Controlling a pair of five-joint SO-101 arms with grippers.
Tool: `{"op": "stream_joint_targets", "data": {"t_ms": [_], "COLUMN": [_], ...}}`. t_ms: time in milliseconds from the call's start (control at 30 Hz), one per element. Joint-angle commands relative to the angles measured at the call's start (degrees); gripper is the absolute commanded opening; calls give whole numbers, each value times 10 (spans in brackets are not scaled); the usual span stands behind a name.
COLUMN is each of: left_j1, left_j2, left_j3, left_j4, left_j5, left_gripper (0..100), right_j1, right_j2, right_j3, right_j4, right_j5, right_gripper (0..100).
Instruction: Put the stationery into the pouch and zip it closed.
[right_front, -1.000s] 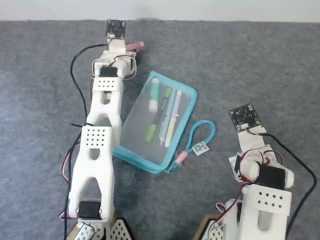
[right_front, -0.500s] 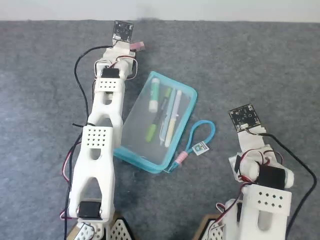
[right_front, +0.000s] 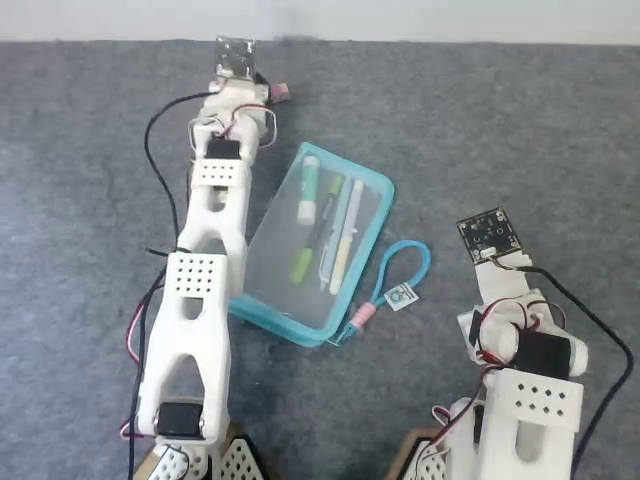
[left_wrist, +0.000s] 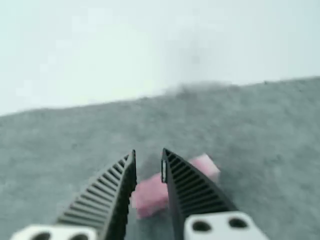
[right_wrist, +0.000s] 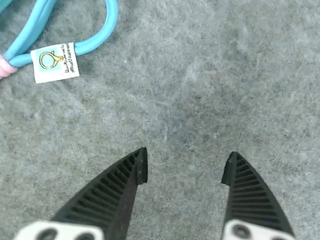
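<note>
The pouch (right_front: 283, 288) lies flat mid-table between the two arms, pens (right_front: 341, 238) and a green marker (right_front: 306, 203) showing through its clear side. Its blue strap (right_front: 411, 262) loops out towards the right arm, paper tag (right_wrist: 54, 61) beside it. Up at the far edge of the grey carpet (right_front: 520, 130) lies a pink eraser (left_wrist: 206, 166). The left gripper (left_wrist: 148, 156) is right over it, jaws a narrow slit apart; I can't tell whether they touch it. The right gripper (right_wrist: 189, 162) hangs spread wide above bare carpet near the strap.
</note>
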Motion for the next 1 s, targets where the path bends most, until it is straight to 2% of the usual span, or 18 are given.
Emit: {"op": "stream_joint_targets", "data": {"t_ms": [0,167,400,600,700,933,967], "left_j1": [9,9,12,8,-4,-8,-9], "left_j2": [-11,-13,-48,-105,-121,-121,-126], "left_j3": [-20,-25,-45,-56,-88,-65,-58], "left_j4": [-5,105,358,450,443,218,206], "left_j5": [12,14,51,51,48,51,51], "left_gripper": [79,79,81,80,80,80,79], "right_j1": [-6,-4,-6,-6,-6,-6,-4], "right_j2": [-11,-12,-12,-12,-12,-12,-12], "right_j3": [0,-2,-2,-1,0,0,-2], "right_j4": [-4,3,1,0,-1,-1,-1], "right_j5": [7,9,9,7,7,5,5], "right_gripper": [246,246,246,246,246,246,245]}}
